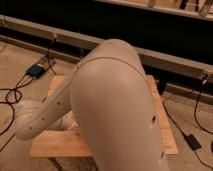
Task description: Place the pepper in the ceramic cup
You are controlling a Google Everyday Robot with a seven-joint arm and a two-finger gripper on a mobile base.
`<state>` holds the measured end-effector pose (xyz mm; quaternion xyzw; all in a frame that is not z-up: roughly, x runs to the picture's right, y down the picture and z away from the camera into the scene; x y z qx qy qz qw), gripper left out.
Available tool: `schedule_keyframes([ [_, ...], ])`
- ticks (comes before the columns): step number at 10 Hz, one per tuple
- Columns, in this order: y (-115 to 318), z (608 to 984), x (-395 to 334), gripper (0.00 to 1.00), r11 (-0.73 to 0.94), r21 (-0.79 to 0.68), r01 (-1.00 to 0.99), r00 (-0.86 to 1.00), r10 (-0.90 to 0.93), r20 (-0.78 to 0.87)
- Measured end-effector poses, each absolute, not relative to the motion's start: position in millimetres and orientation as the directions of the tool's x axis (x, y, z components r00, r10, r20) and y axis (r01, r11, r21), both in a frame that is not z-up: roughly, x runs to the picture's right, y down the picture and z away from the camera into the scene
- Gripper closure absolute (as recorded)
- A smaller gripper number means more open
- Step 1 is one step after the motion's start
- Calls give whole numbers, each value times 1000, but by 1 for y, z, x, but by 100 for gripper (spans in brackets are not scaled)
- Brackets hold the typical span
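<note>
Camera view: arm (115, 110) fills frame centre, hiding most of wooden table (55, 144); gripper hidden behind the arm, lower left; pepper and ceramic cup unseen.

- The arm (115, 110) fills the middle of the view and covers most of the bench (55, 145).
- The hand is out of sight behind the arm.
- Neither the pepper nor the ceramic cup can be seen.
- The arm's lower part is cut off by the bottom edge.
</note>
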<state>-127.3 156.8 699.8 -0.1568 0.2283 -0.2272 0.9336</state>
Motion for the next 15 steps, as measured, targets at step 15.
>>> schedule_keyframes([
  [15,144,704,-130,20,863,-354,361,795,-483,-367],
])
